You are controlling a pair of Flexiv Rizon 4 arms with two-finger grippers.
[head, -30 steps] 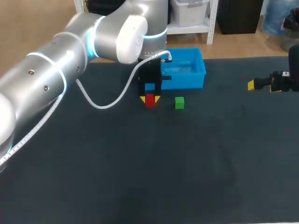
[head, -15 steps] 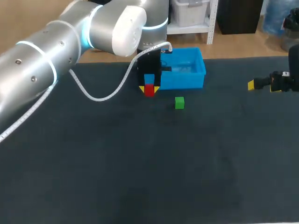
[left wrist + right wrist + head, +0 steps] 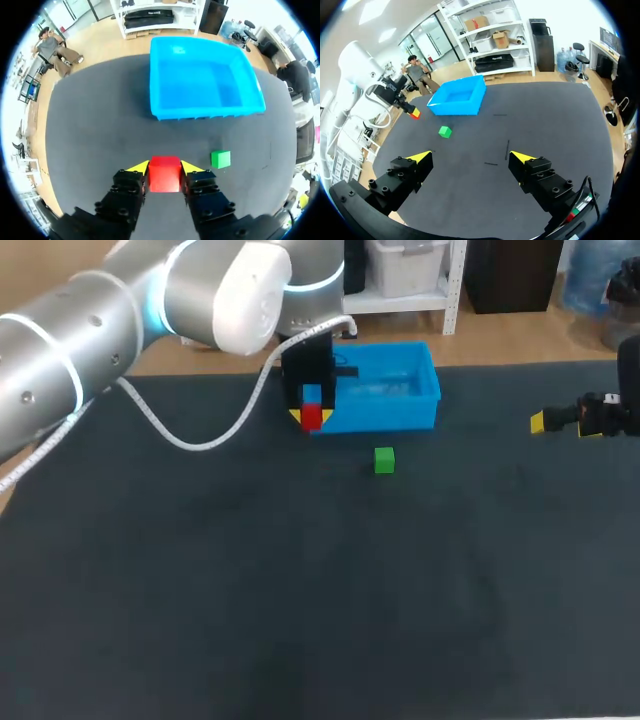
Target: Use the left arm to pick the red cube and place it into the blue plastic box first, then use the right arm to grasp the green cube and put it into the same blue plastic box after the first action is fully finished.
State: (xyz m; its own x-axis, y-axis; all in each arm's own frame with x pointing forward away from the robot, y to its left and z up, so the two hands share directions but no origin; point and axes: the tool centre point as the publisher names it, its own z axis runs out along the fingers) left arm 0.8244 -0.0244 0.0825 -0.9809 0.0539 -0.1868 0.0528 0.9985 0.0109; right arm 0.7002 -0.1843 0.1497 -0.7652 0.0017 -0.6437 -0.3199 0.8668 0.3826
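Left gripper clamps red cube — wrist view alone shows right gripper spread.

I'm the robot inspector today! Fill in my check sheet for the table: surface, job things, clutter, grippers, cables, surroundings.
Surface: dark table, flat.
Job's things: red cube held at the blue box's front left corner, not yet inside; green cube on the table in front of the box; the box is empty.
Clutter: nothing seen.
Grippers: left gripper has its fingers shut on the red cube; right gripper is open and empty, at the table's right side.
Cables: white cable loops from the left arm to its gripper.
Surroundings: nothing seen reaching over the table.
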